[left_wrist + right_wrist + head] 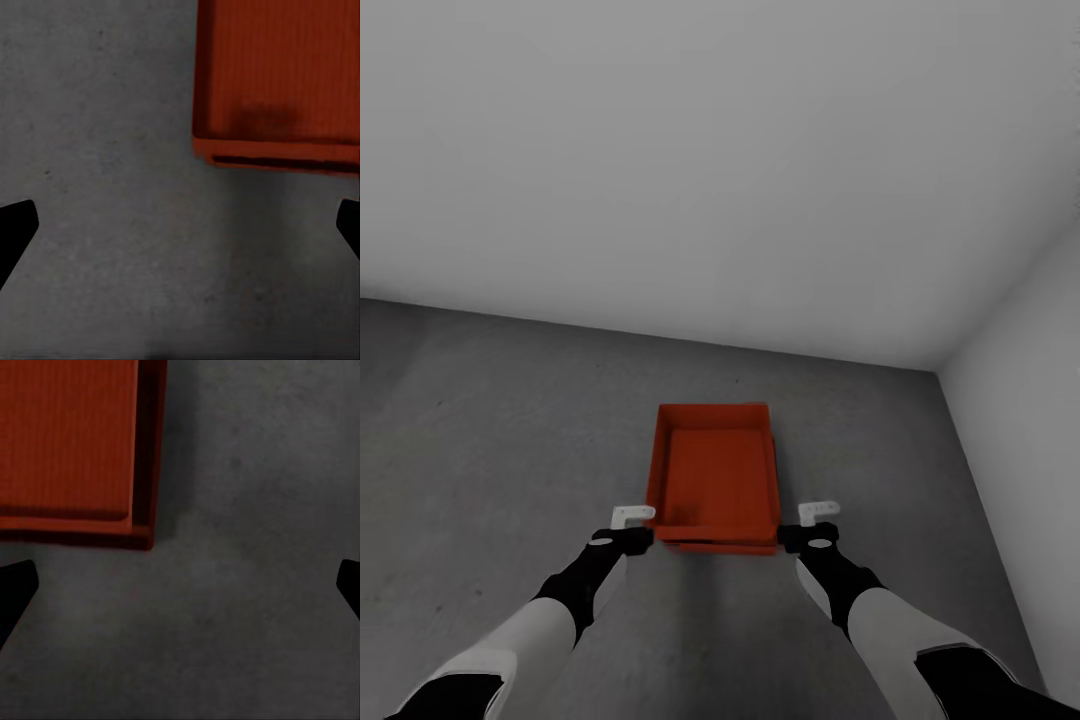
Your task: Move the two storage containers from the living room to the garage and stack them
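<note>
Soft, even, dim light with no visible source or glare. A faint shadow lies on the floor [480, 450] beside the container [715, 480]. Both wrist views look soft and blurred.

Both arms forward, fingers [16, 225] apart

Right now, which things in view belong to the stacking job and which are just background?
Job:
- upper storage container
- lower storage container, under it
- garage floor
- left claw, open
- right claw, open

Background:
- pale grey walls
</note>
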`<state>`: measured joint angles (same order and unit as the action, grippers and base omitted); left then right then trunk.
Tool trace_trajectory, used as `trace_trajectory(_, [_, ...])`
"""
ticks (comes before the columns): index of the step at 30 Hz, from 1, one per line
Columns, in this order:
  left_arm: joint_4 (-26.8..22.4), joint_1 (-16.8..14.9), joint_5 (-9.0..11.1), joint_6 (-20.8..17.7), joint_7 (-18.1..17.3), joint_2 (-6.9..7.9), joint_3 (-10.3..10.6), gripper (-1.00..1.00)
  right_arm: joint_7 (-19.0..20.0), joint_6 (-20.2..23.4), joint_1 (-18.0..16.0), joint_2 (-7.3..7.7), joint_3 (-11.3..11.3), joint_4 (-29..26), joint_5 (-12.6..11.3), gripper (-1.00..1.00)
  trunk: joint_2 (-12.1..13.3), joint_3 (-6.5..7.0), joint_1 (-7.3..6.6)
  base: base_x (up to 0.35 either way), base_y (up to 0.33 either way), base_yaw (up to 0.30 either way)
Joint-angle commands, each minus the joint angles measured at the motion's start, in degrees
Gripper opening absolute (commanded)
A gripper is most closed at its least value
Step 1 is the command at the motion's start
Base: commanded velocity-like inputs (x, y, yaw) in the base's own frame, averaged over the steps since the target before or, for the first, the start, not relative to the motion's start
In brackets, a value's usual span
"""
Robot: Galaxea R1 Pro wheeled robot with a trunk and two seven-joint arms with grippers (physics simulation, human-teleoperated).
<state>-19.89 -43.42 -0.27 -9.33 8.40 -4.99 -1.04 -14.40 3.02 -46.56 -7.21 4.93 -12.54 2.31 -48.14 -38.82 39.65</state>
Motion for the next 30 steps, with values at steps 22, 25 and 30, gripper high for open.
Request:
trace_trajectory(22, [0.1, 0.0, 0.0, 0.1, 0.0, 0.14, -0.1, 1.00, -0.4, 0.3, 0.0, 0.03, 0.3, 0.0, -0.1, 1.00, 0.0, 0.48, -0.03, -0.203, 0.000, 0.000])
trace_trajectory(25, [0.4, 0.0, 0.3, 0.2, -0.3, 0.22, -0.1, 1.00, -0.4, 0.3, 0.0, -0.11, 0.3, 0.1, -0.2, 1.00, 0.0, 0.74, -0.03, -0.002, 0.000, 0.000])
trace_trajectory(30, [1.6, 0.0, 0.9, 0.2, -0.7, 0.24, -0.1, 1.00, -0.4, 0.4, 0.3, -0.20, 0.3, 1.1, -0.5, 1.00, 0.0, 1.19, -0.03, 0.000, 0.000, 0.000])
